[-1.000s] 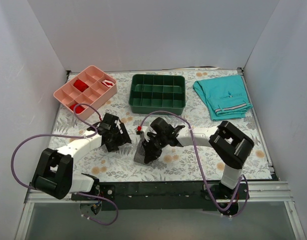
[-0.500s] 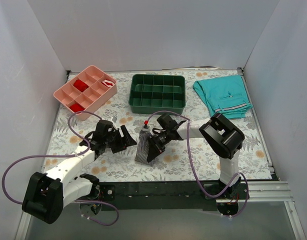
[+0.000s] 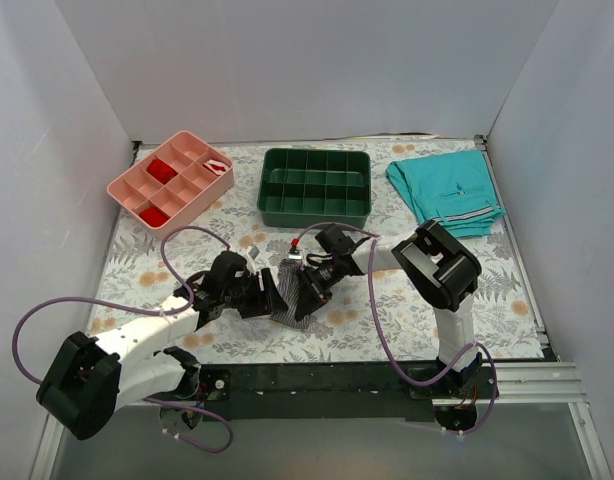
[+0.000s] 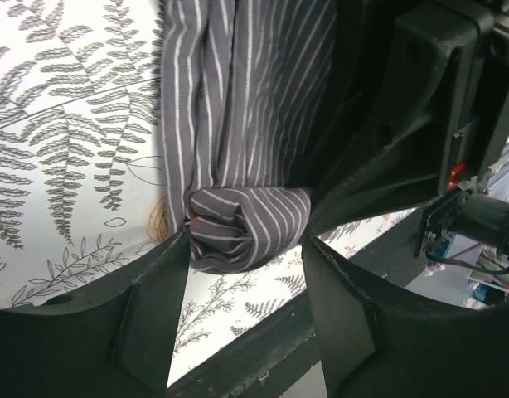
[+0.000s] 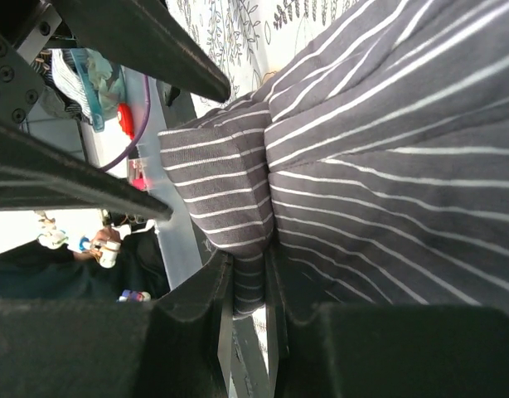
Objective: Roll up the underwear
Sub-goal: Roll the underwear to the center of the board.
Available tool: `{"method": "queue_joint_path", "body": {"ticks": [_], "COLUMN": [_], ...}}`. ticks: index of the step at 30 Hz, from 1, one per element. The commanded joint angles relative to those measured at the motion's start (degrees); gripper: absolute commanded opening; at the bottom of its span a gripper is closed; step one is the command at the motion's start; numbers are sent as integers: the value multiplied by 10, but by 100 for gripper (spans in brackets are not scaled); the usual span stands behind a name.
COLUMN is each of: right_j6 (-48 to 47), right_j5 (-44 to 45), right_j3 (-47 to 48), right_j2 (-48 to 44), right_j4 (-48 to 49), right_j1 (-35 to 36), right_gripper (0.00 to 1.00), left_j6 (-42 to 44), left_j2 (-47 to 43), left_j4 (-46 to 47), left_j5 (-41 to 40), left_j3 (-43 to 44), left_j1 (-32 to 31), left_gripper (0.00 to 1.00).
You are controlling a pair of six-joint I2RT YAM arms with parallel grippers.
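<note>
Pinching the underwear (image 4: 238,99) in our clenched right end effector (image 5: 250,278).
Our left end effector (image 4: 246,240) stands released, the rolled end lying between its fingers.

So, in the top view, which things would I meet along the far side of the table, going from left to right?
pink tray → green tray → teal shorts

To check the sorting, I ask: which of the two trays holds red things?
The pink tray at the back left: red pieces lie in some of its compartments. The green tray beside it shows none.
</note>
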Motion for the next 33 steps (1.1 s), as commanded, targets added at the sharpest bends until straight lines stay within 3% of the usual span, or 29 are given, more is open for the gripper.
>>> {"method": "queue_joint_path", "body": {"ticks": [1,13,18,23,33], "right_j6": [-8,-14,-20,-37,-65], "right_j5": [19,14,15,81,236], "right_j3": [14,13,12,-5,-64], "right_j2": [18,9,-19,-76,-186], "right_j4": [-22,-23,-17,-29,-25], "right_j1": [-8,-9,-8,-8,-7], "right_gripper": [7,11,26,43,48], "left_j6": [-7,-19,-27,-33,-38], "left_j2": [-23,27,70,100,130], "left_j4": [2,-1,2,0,-7], "left_j5": [-22,-73,-87,-102,-110], "left_j3": [-14,-13,-15,-16,-19], "left_j1": [-2,-5,-5,-5,-5], "left_gripper": [55,49,48,47,44]}}
